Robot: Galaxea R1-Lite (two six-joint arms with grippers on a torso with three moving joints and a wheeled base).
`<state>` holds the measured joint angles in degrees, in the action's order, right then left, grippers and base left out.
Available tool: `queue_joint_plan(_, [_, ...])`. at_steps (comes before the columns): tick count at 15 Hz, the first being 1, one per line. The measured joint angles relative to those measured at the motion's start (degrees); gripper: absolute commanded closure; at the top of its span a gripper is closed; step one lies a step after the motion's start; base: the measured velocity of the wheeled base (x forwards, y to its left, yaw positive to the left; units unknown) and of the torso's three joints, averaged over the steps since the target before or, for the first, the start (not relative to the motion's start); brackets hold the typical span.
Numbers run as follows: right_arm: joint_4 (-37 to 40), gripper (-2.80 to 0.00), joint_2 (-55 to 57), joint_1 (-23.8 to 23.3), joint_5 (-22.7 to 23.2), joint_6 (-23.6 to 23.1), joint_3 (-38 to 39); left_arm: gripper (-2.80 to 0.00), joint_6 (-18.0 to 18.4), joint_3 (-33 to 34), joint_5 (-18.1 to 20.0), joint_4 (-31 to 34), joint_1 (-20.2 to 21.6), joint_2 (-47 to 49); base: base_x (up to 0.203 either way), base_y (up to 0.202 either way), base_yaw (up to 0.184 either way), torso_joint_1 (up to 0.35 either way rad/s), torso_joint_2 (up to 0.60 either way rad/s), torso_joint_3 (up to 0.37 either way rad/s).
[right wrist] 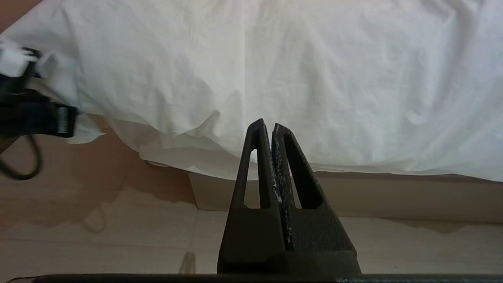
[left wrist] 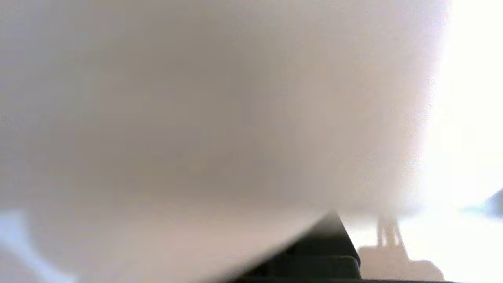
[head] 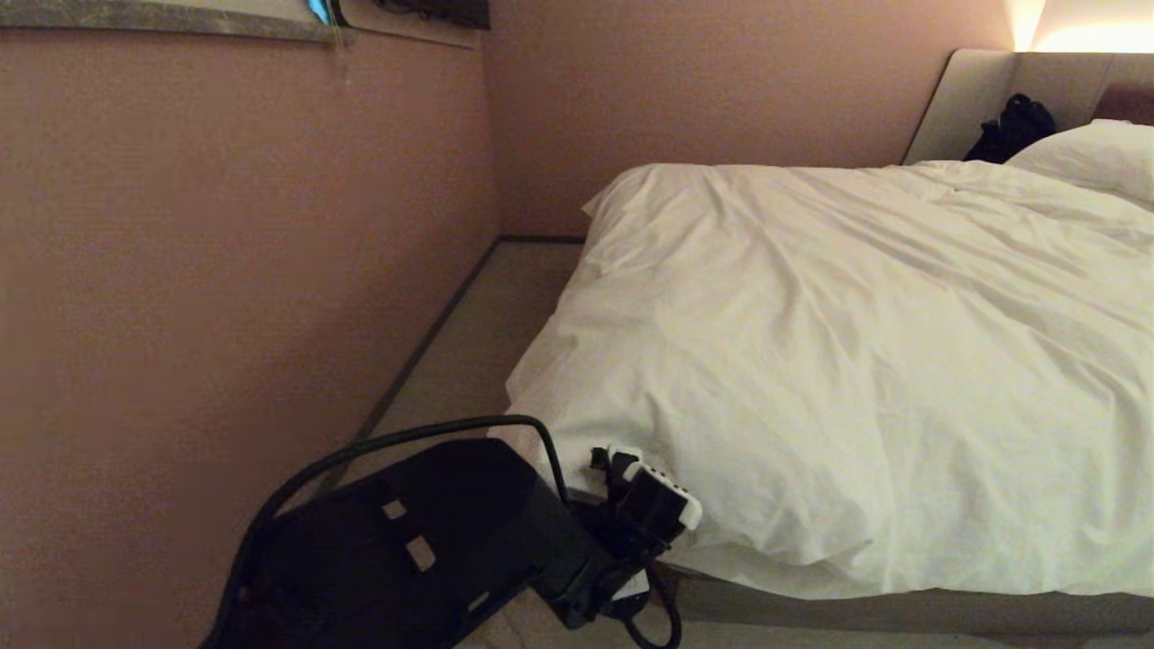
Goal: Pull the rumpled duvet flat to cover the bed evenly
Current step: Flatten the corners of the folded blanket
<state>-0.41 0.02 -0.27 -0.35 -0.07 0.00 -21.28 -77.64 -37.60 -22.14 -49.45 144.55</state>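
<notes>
Head view: the duvet (head: pixel 856 351) lies creased across the bed (head: pixel 902 611), its near edge draping over the base. The left hand (head: pixel 602 469) sits at the duvet's near left corner, clamped on the cloth. A pillow (head: pixel 1095 155) rests beyond the duvet.

Left wrist view: blurred duvet cloth fills nearly everything.

Right wrist view: the right hand (right wrist: pixel 268 127) hangs before the duvet's hanging edge, fingers pressed together, holding nothing.

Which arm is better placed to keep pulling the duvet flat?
Left. The left gripper is at the duvet corner, fabric filling its view. The right gripper is shut, empty, off the cloth.
</notes>
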Motion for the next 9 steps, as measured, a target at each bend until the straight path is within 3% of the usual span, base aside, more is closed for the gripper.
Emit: queue_joint_plan(9, [0.0,0.00,0.0,0.0,0.0,0.0,0.0,0.00,0.3,25.1,0.5,-9.5,3.1,-10.8,0.000,0.000,0.000,0.000,0.00,0.000])
